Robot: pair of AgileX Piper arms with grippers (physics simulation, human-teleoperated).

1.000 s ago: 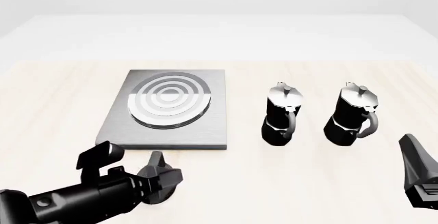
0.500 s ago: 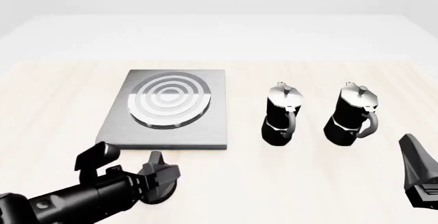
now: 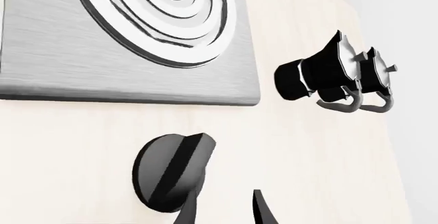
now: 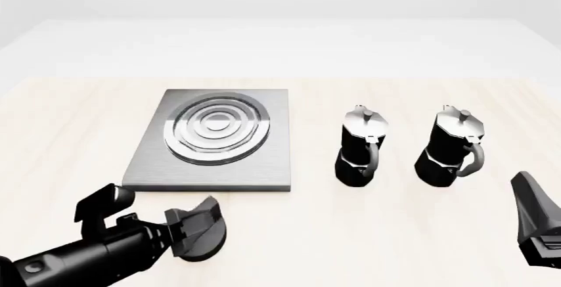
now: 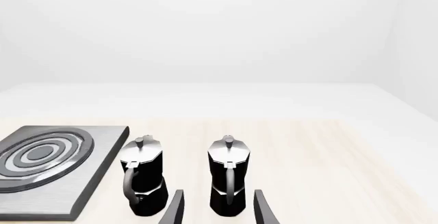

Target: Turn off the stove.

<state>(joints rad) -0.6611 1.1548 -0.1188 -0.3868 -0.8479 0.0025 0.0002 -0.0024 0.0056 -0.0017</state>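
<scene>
The stove's grey metal plate (image 4: 154,162) lies left of centre, its ringed burner (image 4: 215,129) all grey. The plate (image 3: 82,70) and burner (image 3: 164,19) also show in the left wrist view. The black ridged knob (image 3: 171,172) sits on the table in front of the plate, its ridge tilted. In the front view the knob (image 4: 209,242) is partly hidden behind my left gripper (image 4: 197,228). My left gripper (image 3: 222,216) is open, one fingertip (image 3: 184,215) at the knob's edge. My right gripper (image 4: 530,198) is open and empty at the right edge.
Two black-and-silver moka pots (image 4: 361,146) (image 4: 451,148) stand upright right of the stove. In the right wrist view they (image 5: 142,175) (image 5: 228,175) stand just ahead of my right gripper (image 5: 217,196). They also show in the left wrist view (image 3: 321,73).
The burner's bright white lower half has turned plain grey. My left arm has pulled back to the left and its gripper has rotated at the knob. The right arm has not moved.
</scene>
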